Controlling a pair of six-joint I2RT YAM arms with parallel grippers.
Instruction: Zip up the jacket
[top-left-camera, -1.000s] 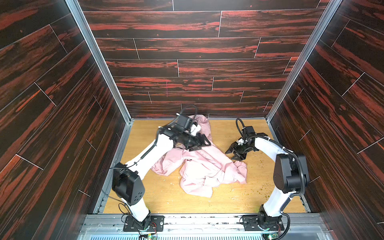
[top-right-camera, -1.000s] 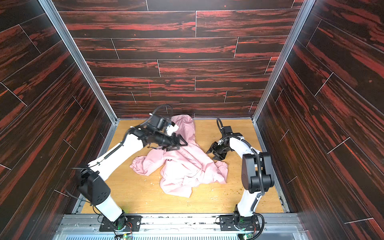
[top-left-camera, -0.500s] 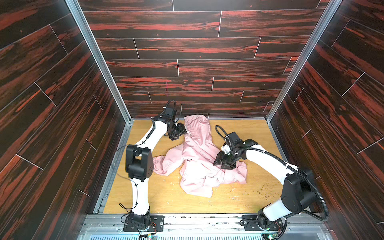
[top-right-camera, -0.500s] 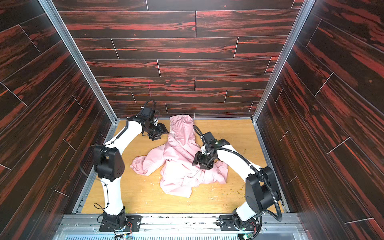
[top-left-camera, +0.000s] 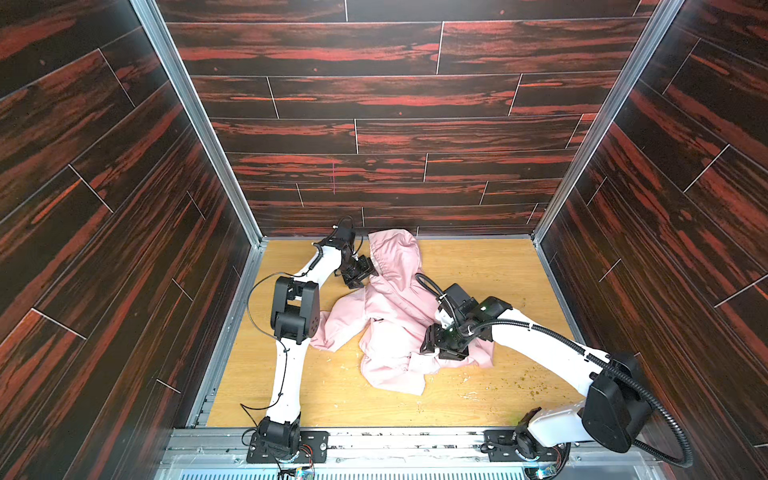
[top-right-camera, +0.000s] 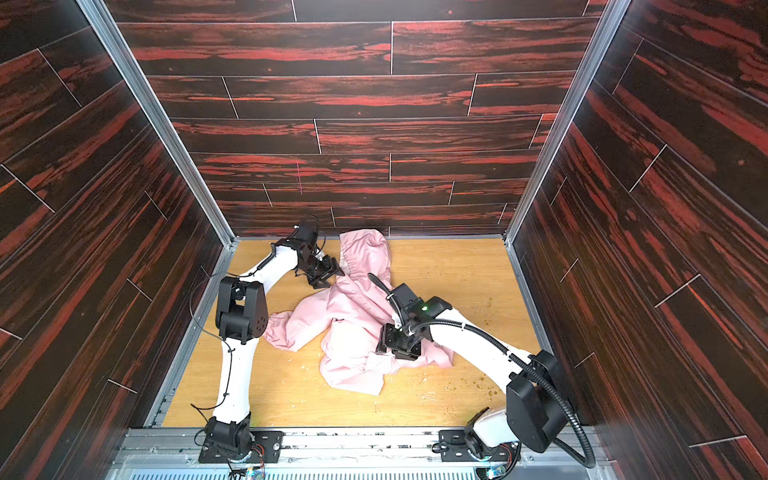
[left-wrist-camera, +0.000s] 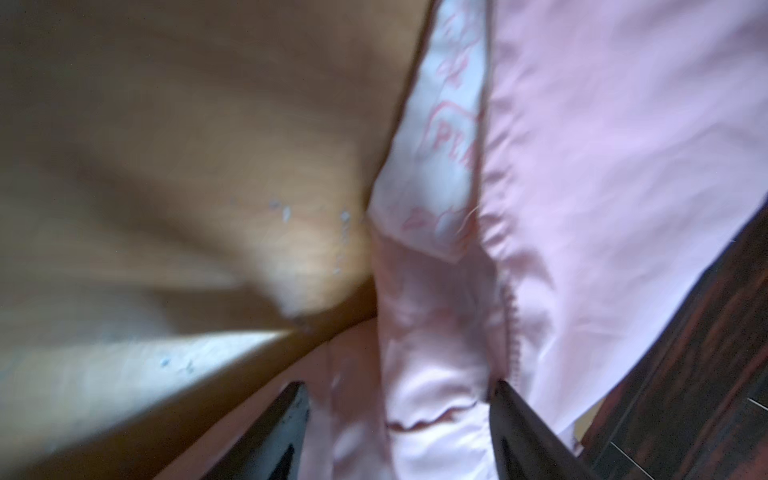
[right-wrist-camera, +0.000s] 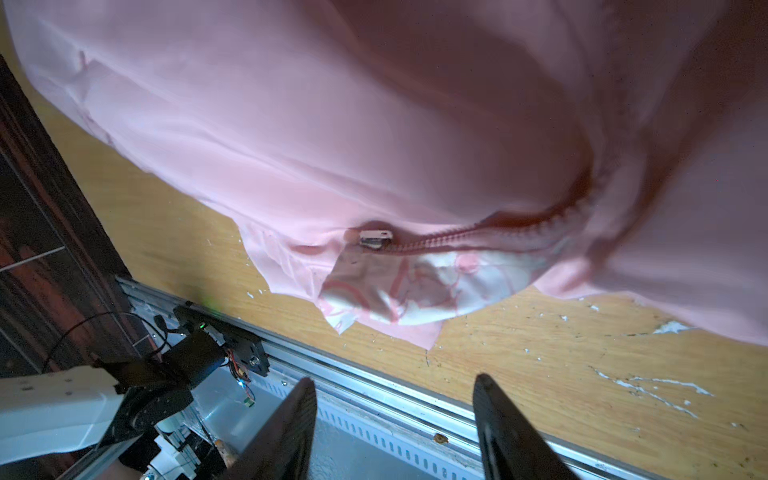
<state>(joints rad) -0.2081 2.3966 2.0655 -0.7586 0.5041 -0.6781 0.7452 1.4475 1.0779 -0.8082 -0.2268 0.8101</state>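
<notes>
- Your left fingers (top-left-camera: 362, 269) sit at the back left of the bench (top-left-camera: 478, 270), right against the gathered rim of the hood (top-left-camera: 392, 253).
- In the left wrist view those fingers (left-wrist-camera: 286, 432) stand apart with a fold of pink cloth filling the gap. The picture is blurred, but you can tell that they do not pinch the cloth and only straddle it.
- The jacket (top-left-camera: 390, 320) lies crumpled on the middle of the bench in both top views, with its hood toward the back wall and one sleeve (top-left-camera: 338, 328) trailing to the left.
- In the right wrist view the slider (right-wrist-camera: 376, 241) sits at one end of the row of zipper teeth (right-wrist-camera: 478, 235), near the jacket's edge. White printed lining (right-wrist-camera: 415, 291) is turned out just beside it.
- Your right fingers (top-left-camera: 441, 348) hang over the jacket's lower right part, spread wide and holding nothing. In the right wrist view only the bench and the front rail (right-wrist-camera: 374, 395) show in the gap between them.
</notes>
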